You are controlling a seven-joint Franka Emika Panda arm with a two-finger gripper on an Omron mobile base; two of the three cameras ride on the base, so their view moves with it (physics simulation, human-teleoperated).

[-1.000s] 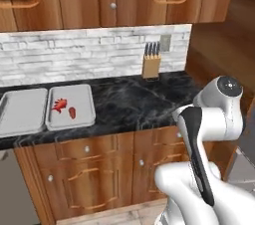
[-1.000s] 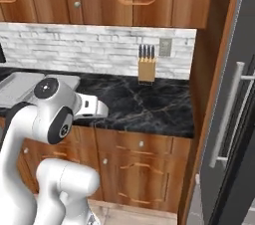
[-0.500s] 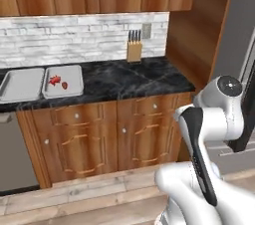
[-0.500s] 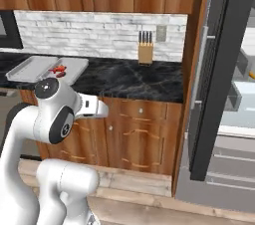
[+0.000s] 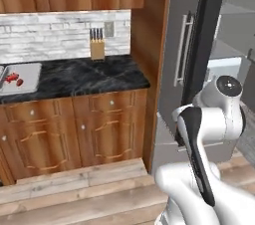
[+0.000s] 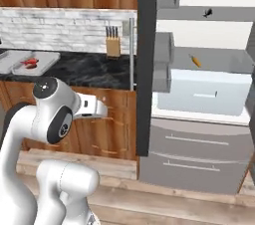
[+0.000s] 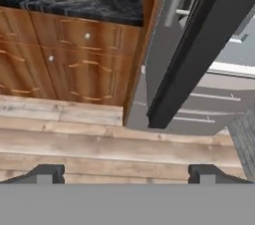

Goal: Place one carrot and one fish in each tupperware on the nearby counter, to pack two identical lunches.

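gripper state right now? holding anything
gripper: open, fingertips wide apart, nothing between them, aimed at the wooden floor.

One grey tupperware tray (image 6: 37,61) shows in full on the black marble surface (image 5: 84,77), with the edge of a second tray (image 6: 3,55) just beside it at the left. Two small red items (image 5: 14,78) lie in the full tray; which is fish and which is carrot cannot be told. One orange carrot (image 6: 195,60) lies on a shelf of the open fridge (image 6: 209,59), and one small dark fish (image 6: 207,13) sits on the shelf above. One knife block (image 5: 97,49) stands against the backsplash.
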